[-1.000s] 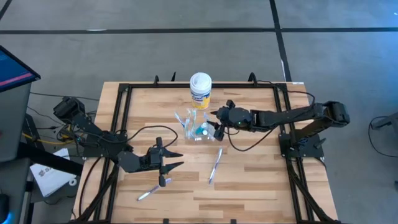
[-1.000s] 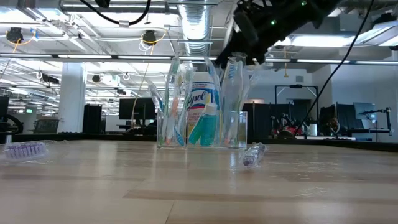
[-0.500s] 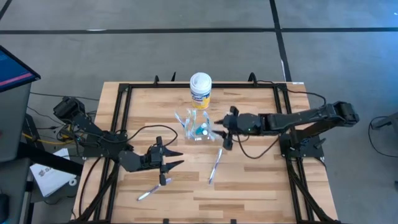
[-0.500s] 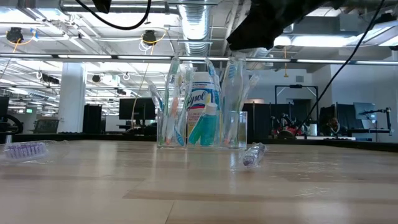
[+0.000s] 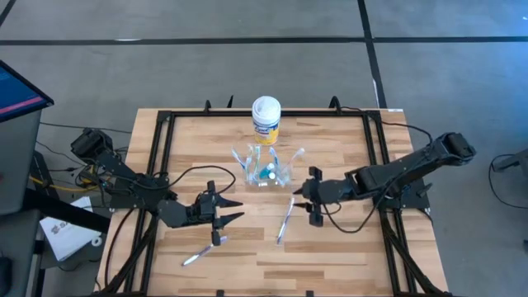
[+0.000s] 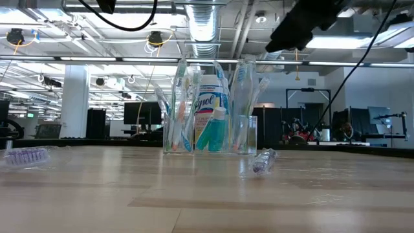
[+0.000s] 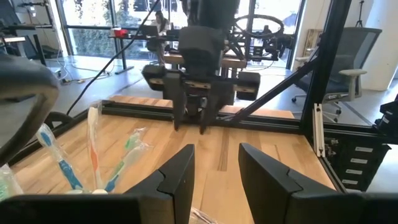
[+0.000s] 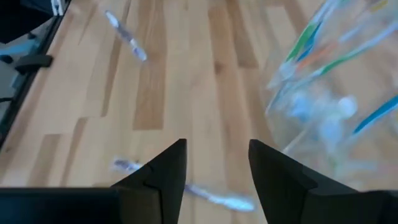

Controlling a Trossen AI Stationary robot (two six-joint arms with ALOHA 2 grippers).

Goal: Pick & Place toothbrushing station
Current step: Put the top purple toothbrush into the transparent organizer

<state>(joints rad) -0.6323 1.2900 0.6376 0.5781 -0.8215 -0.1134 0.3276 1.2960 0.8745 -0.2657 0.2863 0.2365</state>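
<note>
In your right wrist view the clear cup (image 8: 323, 118) and its toothbrushes (image 8: 311, 37) are smeared by blur and cut off at the frame edge. In the low view the yellow canister (image 6: 208, 113) is only partly hidden behind the cup. From above, the cup's contents are too small to count.
</note>
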